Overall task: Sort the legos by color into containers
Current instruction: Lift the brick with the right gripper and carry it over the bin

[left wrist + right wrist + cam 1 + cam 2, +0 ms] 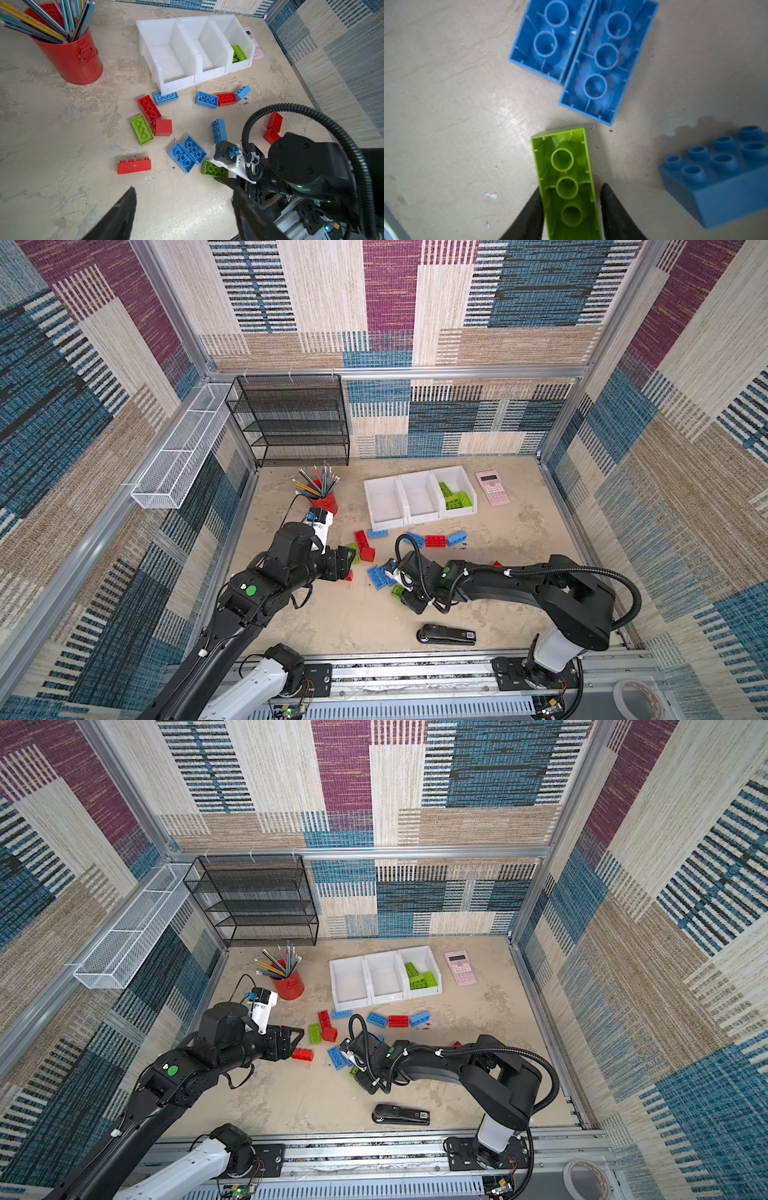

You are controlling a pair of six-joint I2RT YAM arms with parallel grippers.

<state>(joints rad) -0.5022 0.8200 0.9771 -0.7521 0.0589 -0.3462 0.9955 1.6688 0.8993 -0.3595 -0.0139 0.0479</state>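
Observation:
Red, blue and green legos lie loose on the beige table in front of the containers (419, 519), three joined white bins. The right bin holds green legos (455, 497); the other two show nothing inside. My right gripper (572, 187) is shut on an upside-down green lego (564, 176) lying on the table, one finger along each long side. Two upside-down blue legos (591, 58) lie side by side just beyond it. My left gripper (184, 190) hangs open above bare table, near a red lego (134, 166) and another green lego (142, 129).
A red pencil cup (324, 502) stands left of the bins and a pink calculator (492, 488) lies to their right. A black stapler (446, 634) lies near the front edge. A black mesh shelf (291, 418) and a white wire tray (178, 452) line the back left.

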